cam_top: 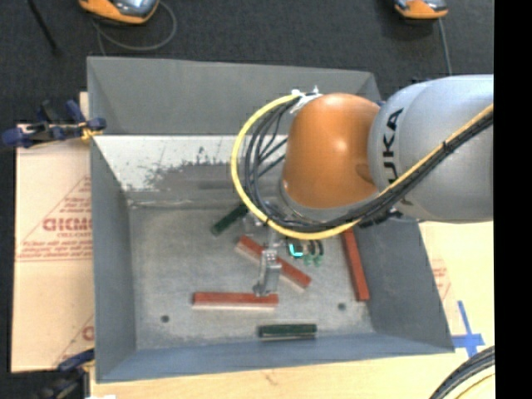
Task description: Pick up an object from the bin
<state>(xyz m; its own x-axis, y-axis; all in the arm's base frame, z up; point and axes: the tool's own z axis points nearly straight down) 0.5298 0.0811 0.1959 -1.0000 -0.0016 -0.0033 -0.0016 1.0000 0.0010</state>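
- A KUKA arm [432,152] reaches in from the right over a grey metal bin [112,248]. Its wrist sits under a rounded orange cover [328,152] looped by yellow and black cables [241,173].
- Below the cover, the gripper [266,286] hangs low over the middle of the bin floor. Its tip meets the right end of a long red-brown bar [229,300]; whether it touches the bar or stops just above it cannot be told.
- Whether the gripper is apart or together cannot be told from this angle.
- The long red-brown bar lies flat on the floor toward the front of the bin, running left to right, a little left of centre.
- Two slanted red-brown pieces flank the gripper on one line, the upper-left piece [248,246] behind it and the lower-right piece [293,276] just beside it. Whether they are one bar or two cannot be told.
- A dark green bar [229,220] lies slanted near the back of the floor, its upper end passing under the cables.
- A red-brown side bar [357,266] lies along the foot of the right wall, running front to back, apart from the gripper.
- A dark front bar [287,331] lies flat near the foot of the front wall, near the long red-brown bar but not touching it.
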